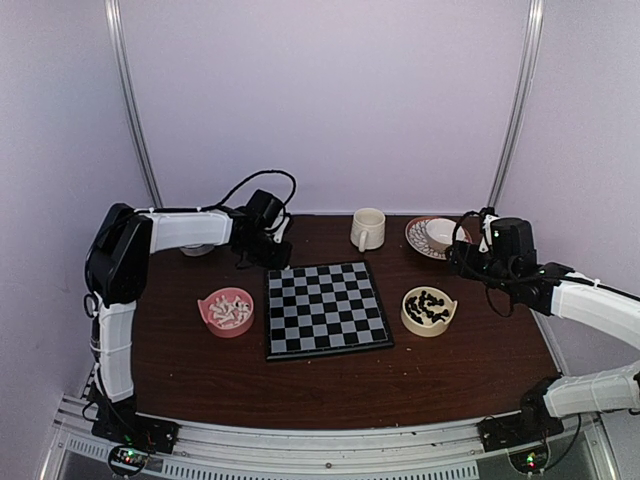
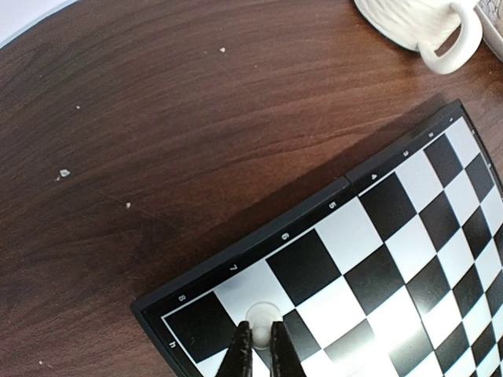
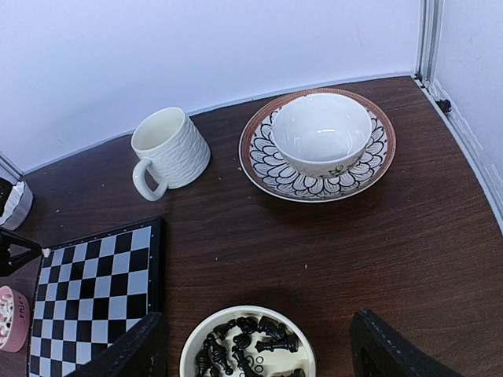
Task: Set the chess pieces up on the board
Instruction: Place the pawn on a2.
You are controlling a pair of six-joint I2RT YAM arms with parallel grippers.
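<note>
Where left end effector [image 2: 259,331] pinches it — white pc [image 2: 259,315] tiny, round-topped.

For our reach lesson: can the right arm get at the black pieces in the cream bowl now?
Probably yes: the right gripper hangs open near the cream bowl, whose black pieces lie uncovered, nothing between.

One board [image 1: 326,308], one mug [image 1: 367,229], one patterned plate [image 3: 261,166], one pink bowl [image 1: 203,308], one cream bowl [image 1: 406,313], two white bowls [image 3: 321,133]

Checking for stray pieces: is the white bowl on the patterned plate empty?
Empty: in the right wrist view the white ceramic bowl shows only its bare inside.
</note>
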